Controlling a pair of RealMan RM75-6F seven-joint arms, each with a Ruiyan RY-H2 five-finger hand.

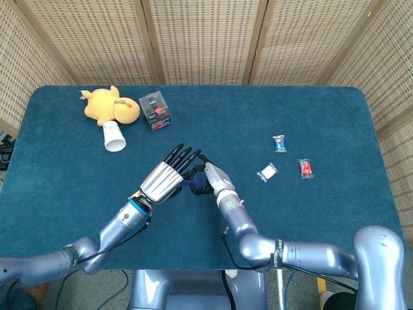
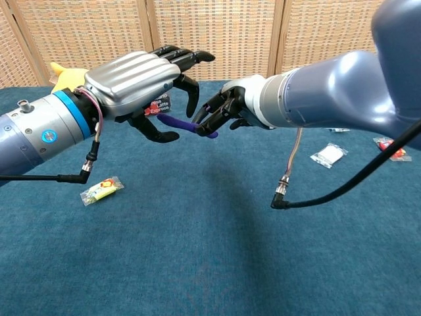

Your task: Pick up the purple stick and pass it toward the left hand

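**Stick lifted and offered; the left robot hand has not yet closed on it**

The pick-up looks done. The right robot hand (image 2: 220,117) pinches the purple stick (image 2: 186,124) at one end between its fingertips and holds it in the air, clear of the table (image 2: 217,250). The free end of the stick points toward the left robot hand (image 2: 135,82) and reaches in under its fingers.

The left robot hand holds nothing: its fingers are spread and arched over the stick, with the thumb below it. In the chest view the stick sits between the thumb and the fingers, but whether any of them touch it cannot be told. In the head view the left robot hand (image 1: 166,179) covers most of the stick, and only a short purple stretch (image 1: 191,183) shows just beside the right robot hand (image 1: 213,179).

Judging by this, the pass is close to complete. What seems left is for the left robot hand to close round the stick, and for the right to let go.
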